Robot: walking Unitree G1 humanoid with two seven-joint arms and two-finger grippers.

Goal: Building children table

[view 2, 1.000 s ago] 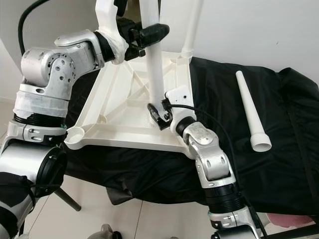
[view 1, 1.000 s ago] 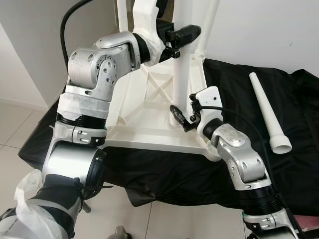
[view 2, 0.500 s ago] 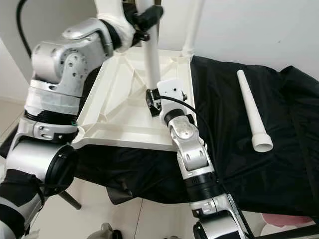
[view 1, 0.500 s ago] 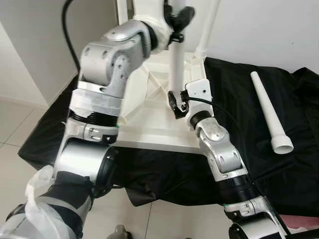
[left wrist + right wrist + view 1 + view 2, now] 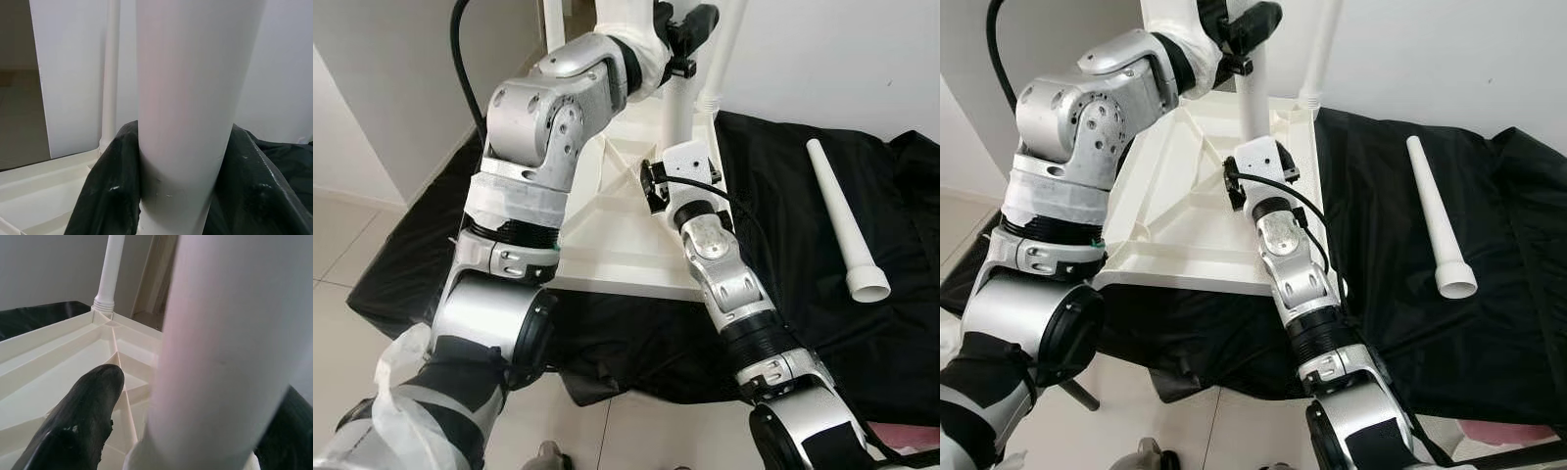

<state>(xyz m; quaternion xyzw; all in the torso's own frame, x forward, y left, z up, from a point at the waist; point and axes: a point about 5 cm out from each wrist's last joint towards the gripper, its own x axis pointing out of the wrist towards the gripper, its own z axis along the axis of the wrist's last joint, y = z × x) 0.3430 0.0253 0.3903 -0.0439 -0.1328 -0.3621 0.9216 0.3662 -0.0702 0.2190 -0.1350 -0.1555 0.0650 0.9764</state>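
Both your grippers are on the same smooth white table leg (image 5: 1252, 108).

It is held over the ribbed, upturned tabletop (image 5: 1185, 211). Left gripper (image 5: 183, 196) pinches it high; right gripper's (image 5: 195, 431) black fingers (image 5: 80, 418) straddle it near the base, contact unclear. A spare tapered leg (image 5: 1435, 220) lies on black cloth (image 5: 1381, 196) beside the tabletop.

The upturned white plastic table top (image 5: 607, 245) looks smooth with a faint sheen, ribbed underneath. The upright white plastic leg (image 5: 186, 112) is matt and smooth; so is the loose white plastic leg (image 5: 843, 221). They lie on crinkled black cloth (image 5: 803, 323), slightly shiny. The arms are brushed silver metal (image 5: 533, 127), the tool fingers (image 5: 78, 426) dull black. The floor tiles (image 5: 352, 255) are glossy.
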